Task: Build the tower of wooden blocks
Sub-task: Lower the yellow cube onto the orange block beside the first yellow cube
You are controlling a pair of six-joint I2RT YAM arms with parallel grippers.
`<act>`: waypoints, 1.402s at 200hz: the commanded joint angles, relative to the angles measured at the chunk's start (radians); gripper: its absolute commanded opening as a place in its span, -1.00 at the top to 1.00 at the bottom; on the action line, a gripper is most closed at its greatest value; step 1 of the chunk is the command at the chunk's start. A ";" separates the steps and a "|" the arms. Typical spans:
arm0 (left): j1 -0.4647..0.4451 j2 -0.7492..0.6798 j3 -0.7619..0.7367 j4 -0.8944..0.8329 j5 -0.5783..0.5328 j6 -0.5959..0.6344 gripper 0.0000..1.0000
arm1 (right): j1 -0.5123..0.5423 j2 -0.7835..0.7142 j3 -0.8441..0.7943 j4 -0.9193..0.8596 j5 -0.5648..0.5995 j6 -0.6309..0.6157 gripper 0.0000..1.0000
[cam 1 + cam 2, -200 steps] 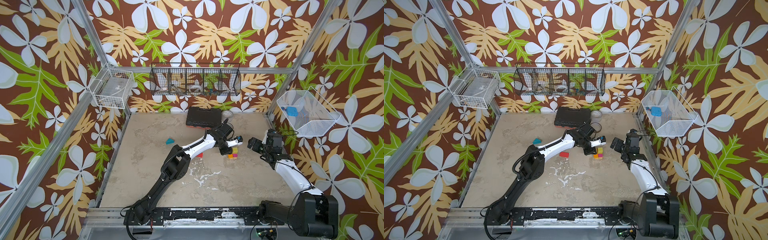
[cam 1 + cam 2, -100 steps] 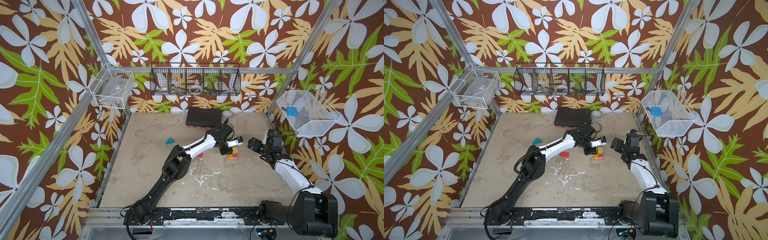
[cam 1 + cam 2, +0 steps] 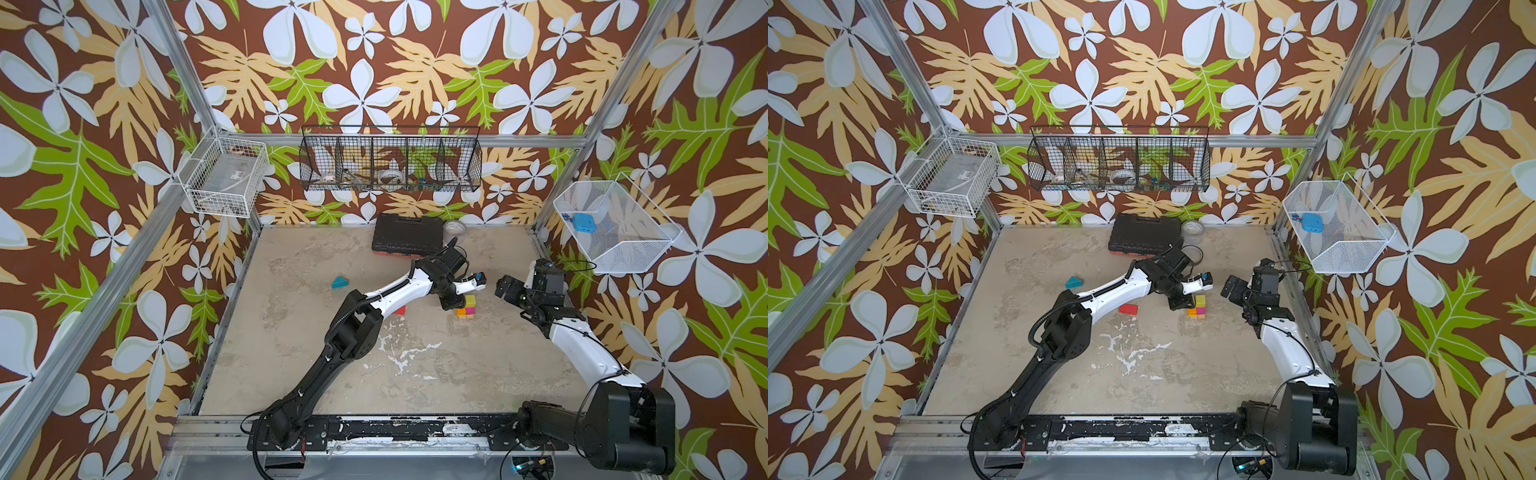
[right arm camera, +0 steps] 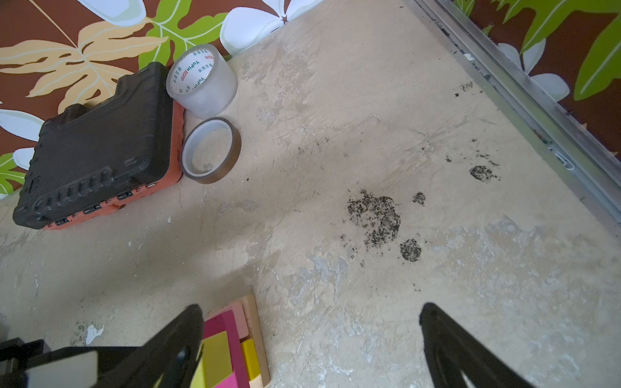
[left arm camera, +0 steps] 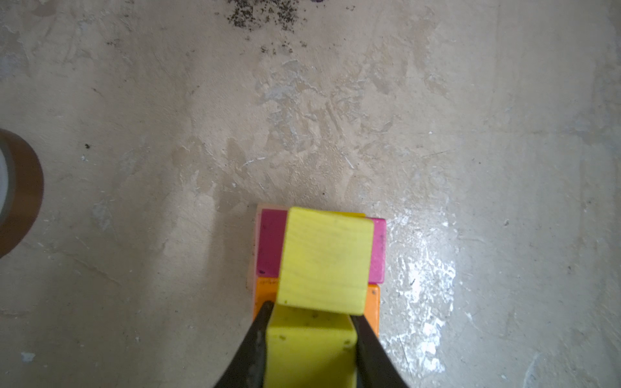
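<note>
The worn beige tabletop (image 3: 415, 374) carries a black plastic tool case (image 3: 408, 237), a clear tape roll (image 3: 455, 228), a brown tape ring (image 4: 211, 150), a teal wooden wedge (image 3: 340, 282), a red wooden brick (image 3: 1128, 308) and a multicoloured block stack (image 3: 465, 309).

yellow cube (image 5: 326, 262) over magenta-orange tower (image 3: 468, 311), teal wedge (image 3: 340, 282), red brick (image 3: 1128, 308) apart

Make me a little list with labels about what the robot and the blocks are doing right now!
left tool: shut on a yellow cube at the top of the tower
right tool: open, empty, off to the tower's right
tower layers: magenta block and orange block side by side under the cube; pink block and plain plank lower
loose blocks: teal wedge and red block, apart on the table
not blocks: black case, two tape rolls
</note>
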State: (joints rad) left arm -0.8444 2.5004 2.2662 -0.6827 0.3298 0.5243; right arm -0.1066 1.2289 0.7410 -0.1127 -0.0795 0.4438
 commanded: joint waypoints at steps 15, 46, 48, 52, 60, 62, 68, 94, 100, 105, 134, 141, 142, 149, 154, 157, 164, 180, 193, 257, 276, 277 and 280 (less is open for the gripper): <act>0.003 -0.003 0.007 0.003 -0.006 -0.007 0.49 | -0.002 0.005 0.011 0.011 -0.006 0.006 -1.00; 0.001 -0.011 0.007 0.010 -0.003 -0.013 0.46 | -0.002 0.010 0.012 0.012 -0.009 0.006 -1.00; 0.001 -0.013 0.007 0.010 -0.003 -0.014 0.46 | -0.001 0.011 0.012 0.011 -0.009 0.006 -1.00; 0.002 -0.014 0.007 0.011 -0.003 -0.014 0.46 | -0.001 0.009 0.012 0.011 -0.009 0.005 -1.00; 0.002 -0.016 0.007 0.013 -0.003 -0.015 0.45 | -0.003 0.010 0.013 0.011 -0.009 0.006 -1.00; 0.001 -0.017 0.007 0.014 -0.003 -0.015 0.45 | -0.002 0.011 0.012 0.011 -0.009 0.006 -1.00; 0.003 -0.018 0.007 0.017 -0.003 -0.017 0.45 | -0.002 0.010 0.012 0.012 -0.009 0.005 -1.00; 0.003 -0.020 0.007 0.020 -0.005 -0.020 0.41 | -0.002 0.010 0.012 0.010 -0.009 0.006 -1.00; 0.002 -0.020 0.007 0.021 -0.005 -0.020 0.41 | -0.002 0.010 0.013 0.011 -0.009 0.006 -1.00; 0.003 -0.020 0.007 0.021 -0.005 -0.020 0.41 | -0.002 0.009 0.014 0.011 -0.009 0.006 -1.00; 0.003 -0.021 0.007 0.025 -0.003 -0.024 0.39 | -0.002 0.011 0.014 0.011 -0.010 0.005 -0.99; 0.002 -0.022 0.007 0.025 0.001 -0.024 0.36 | -0.002 0.012 0.014 0.011 -0.009 0.006 -1.00; 0.002 -0.023 0.007 0.025 0.001 -0.024 0.36 | -0.002 0.012 0.014 0.011 -0.009 0.006 -1.00; 0.001 -0.024 0.006 0.026 0.004 -0.024 0.23 | -0.003 0.013 0.014 0.011 -0.010 0.006 -1.00; 0.002 -0.024 0.007 0.027 0.006 -0.024 0.20 | -0.003 0.014 0.014 0.011 -0.010 0.006 -1.00; 0.002 -0.024 0.007 0.028 0.008 -0.023 0.20 | -0.003 0.014 0.016 0.011 -0.011 0.006 -1.00; 0.001 -0.026 0.007 0.028 0.013 -0.023 0.20 | -0.002 0.014 0.016 0.012 -0.010 0.006 -1.00; 0.001 -0.028 0.007 0.031 0.024 -0.023 0.20 | -0.002 0.014 0.015 0.010 -0.011 0.006 -1.00; 0.002 -0.027 0.007 0.035 0.028 -0.025 0.19 | -0.003 0.014 0.015 0.010 -0.010 0.006 -0.99; 0.002 -0.061 -0.001 0.046 0.026 -0.045 0.18 | -0.002 0.020 0.016 0.011 -0.010 0.007 -1.00; 0.001 -0.095 -0.027 0.060 0.037 -0.055 0.16 | -0.004 0.024 0.016 0.013 -0.010 0.007 -1.00; 0.001 -0.097 -0.029 0.060 0.037 -0.056 0.17 | -0.003 0.024 0.015 0.013 -0.011 0.007 -1.00; 0.001 -0.103 -0.034 0.062 0.038 -0.058 0.17 | -0.003 0.024 0.014 0.014 -0.010 0.008 -1.00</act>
State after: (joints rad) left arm -0.8452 2.4424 2.2539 -0.6472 0.3439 0.4938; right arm -0.1093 1.2476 0.7483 -0.1127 -0.0895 0.4442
